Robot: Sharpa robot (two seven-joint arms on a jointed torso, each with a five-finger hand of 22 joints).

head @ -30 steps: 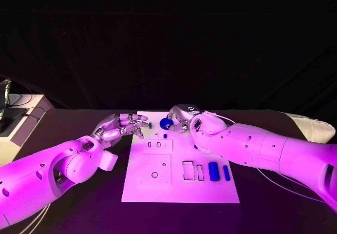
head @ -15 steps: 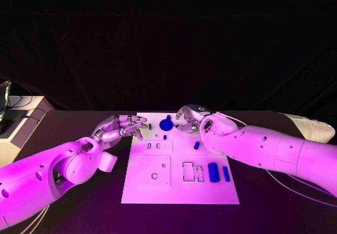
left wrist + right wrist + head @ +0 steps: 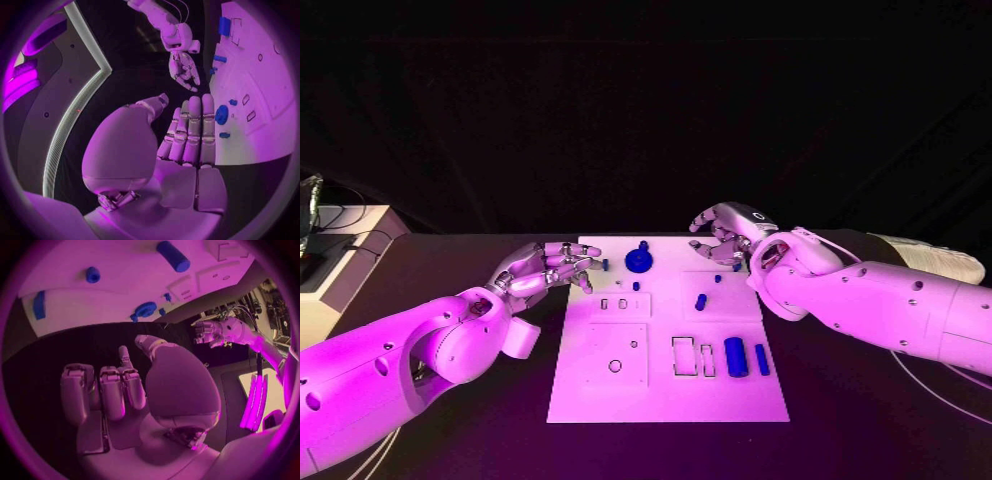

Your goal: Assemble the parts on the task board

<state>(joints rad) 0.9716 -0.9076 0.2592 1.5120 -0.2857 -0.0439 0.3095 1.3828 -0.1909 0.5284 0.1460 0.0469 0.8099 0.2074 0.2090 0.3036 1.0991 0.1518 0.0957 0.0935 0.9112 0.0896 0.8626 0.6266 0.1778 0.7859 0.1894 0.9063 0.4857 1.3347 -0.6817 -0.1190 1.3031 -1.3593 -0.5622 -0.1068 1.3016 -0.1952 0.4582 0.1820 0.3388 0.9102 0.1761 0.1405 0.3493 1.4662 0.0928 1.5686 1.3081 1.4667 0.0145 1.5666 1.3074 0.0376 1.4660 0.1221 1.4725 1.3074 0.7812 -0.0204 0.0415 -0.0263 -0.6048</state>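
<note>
At the centre of the black desk (image 3: 459,250) lies the white task board (image 3: 668,385), its long axis running away from the robot. Near its far edge stands a round blue part with a knob (image 3: 639,260), seemingly seated in the board; a small blue peg (image 3: 701,301) lies a little nearer, and two longer blue bars (image 3: 736,357) rest side by side at the near right, just beside a pair of empty rectangular recesses (image 3: 688,356). Further open slots (image 3: 613,303) and a small round hole (image 3: 615,366) show on the left half of the board. Judged from this layout, assembly is at an early stage: one part appears placed, while the peg and both bars remain loose and most recesses are unfilled. Left hand (image 3: 553,265): poised at the far left corner of the board, fingers (image 3: 190,130) extended side by side and only slightly curled, holding nothing; whether the tips touch the board cannot be told. Right hand (image 3: 728,235): raised at the far right corner, apart from the round part, fingers (image 3: 103,390) curled partway inward around nothing, touching no part.
</note>
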